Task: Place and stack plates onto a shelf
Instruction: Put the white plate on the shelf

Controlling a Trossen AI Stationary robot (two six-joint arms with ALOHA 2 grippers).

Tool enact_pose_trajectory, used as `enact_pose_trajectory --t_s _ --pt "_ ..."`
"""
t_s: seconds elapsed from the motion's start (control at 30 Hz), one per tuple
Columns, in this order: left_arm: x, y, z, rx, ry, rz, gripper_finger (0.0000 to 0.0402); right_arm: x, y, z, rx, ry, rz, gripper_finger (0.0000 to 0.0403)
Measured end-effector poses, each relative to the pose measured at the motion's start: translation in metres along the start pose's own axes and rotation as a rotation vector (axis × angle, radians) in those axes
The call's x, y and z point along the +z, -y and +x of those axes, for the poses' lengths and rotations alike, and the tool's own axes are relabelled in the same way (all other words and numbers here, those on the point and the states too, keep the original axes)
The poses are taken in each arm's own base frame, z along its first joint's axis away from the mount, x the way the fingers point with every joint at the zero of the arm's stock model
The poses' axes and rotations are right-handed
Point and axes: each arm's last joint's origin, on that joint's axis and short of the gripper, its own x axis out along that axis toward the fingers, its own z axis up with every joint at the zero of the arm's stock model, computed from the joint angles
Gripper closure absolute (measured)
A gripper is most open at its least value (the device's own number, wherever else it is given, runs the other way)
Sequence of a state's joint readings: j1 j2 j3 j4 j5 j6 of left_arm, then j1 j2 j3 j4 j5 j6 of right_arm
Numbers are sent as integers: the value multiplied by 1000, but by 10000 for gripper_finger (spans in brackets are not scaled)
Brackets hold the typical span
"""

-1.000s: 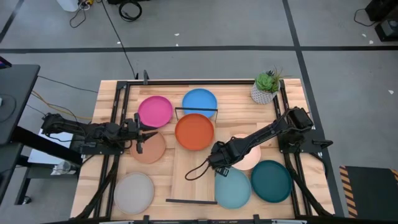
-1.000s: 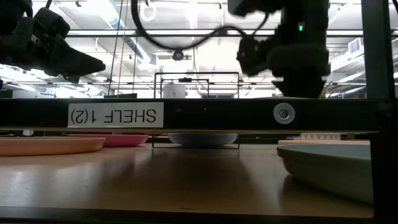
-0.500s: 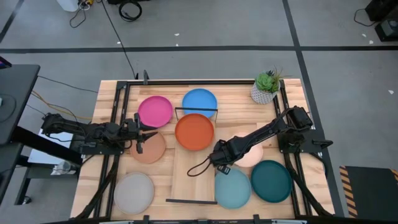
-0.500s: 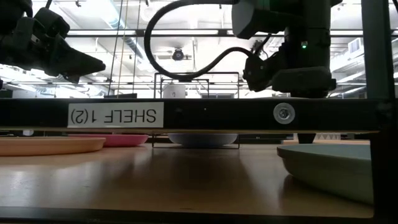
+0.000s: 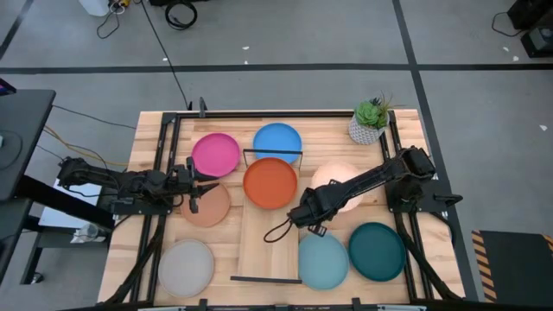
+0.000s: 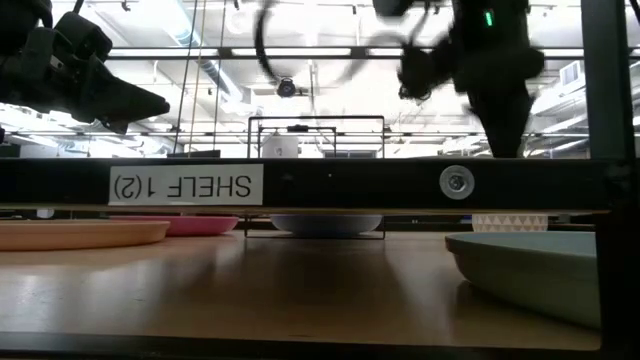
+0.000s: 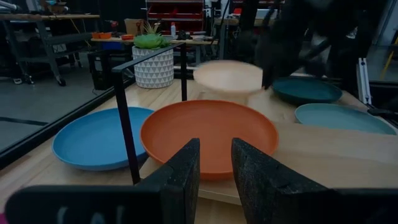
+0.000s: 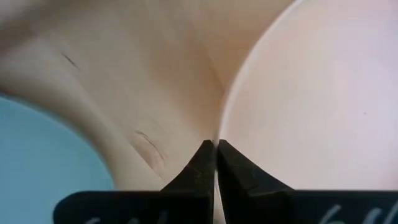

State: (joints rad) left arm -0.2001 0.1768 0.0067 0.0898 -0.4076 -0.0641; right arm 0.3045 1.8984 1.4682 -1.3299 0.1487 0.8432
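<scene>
The right hand sits over the middle of the counter, its fingers pinching the rim of the cream plate, which hangs tilted above the counter between the orange plate and the right arm's base; in the left wrist view the cream plate floats clear of the wood behind the orange one. The orange plate lies on the shelf, at its far end just under a black wire frame. Beyond that frame lie the blue plate and, beside it, the pink plate. The light blue plate and the teal plate lie side by side near the counter's front right, the light blue one overlapping the shelf's edge. The grey plate lies at front left. The left hand waits over the tan plate, its fingers slightly spread and empty. A potted plant stands in the far right corner.
</scene>
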Motion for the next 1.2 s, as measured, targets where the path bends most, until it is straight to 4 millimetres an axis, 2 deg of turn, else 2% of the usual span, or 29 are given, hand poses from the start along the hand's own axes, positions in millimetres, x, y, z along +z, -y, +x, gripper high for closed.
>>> enact_pose_trajectory --t_s 0.07,0.23,0.33,0.43,0.67,0.73,1.03,1.2 --pt "0 0 0 0 0 0 303 -1 -2 -22 -15 49 -29 394" --pt "0 0 0 0 -1 0 303 -6 -19 -65 25 253 -257 394" --pt "0 0 0 0 -1 0 303 -7 -29 -78 57 358 -379 394" --pt "0 0 0 0 -1 0 303 -7 -40 -81 82 447 -570 394" --pt "0 0 0 -1 -4 -1 303 -8 -70 -78 153 633 -1090 394" --pt "0 0 0 0 -5 -1 303 -9 -79 -69 171 642 -1174 394" --pt "-1 0 1 2 -17 4 303 -14 -112 -33 186 608 -1304 394" --pt "-1 0 1 11 -13 3 303 -13 -119 -20 175 567 -1313 393"
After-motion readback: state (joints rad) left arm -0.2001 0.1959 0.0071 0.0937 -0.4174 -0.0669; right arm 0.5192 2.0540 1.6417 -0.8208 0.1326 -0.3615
